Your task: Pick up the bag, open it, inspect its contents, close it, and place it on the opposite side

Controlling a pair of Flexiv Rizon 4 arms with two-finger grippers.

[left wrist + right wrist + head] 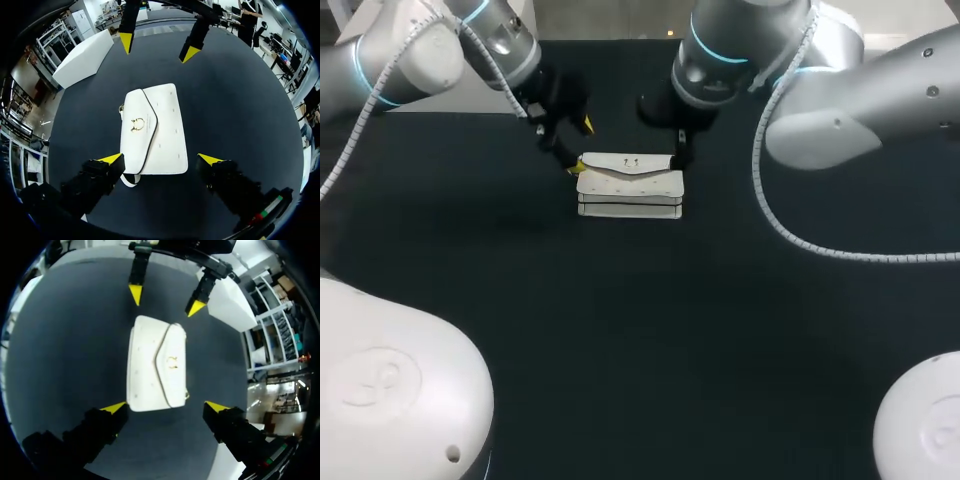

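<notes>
Head view: the white bag (630,192) is seen flat on the dark table (640,330), far-middle, flap (625,166) shut. The left gripper (580,146) is placed at its left end and the right gripper (680,150) at its right end — nothing is gripped. Left wrist view: the left gripper's fingers are spread wide with the bag's near end between them, and contact cannot be made out on either side. A strap (129,180) loop is seen by that end, a gold clasp (137,124) on the flap. Right wrist view: the right gripper is likewise spread wide and empty, straddling the opposite end. Judged: small and light, with a semi-stiff body that should hold shape under a pinch, and a smooth skin — slip is likely on a flat-face grip. It is best taken across a short end by one gripper, with the flap lip lifted near the clasp by the other. The strap is too floppy to be trusted as a hold.
</notes>
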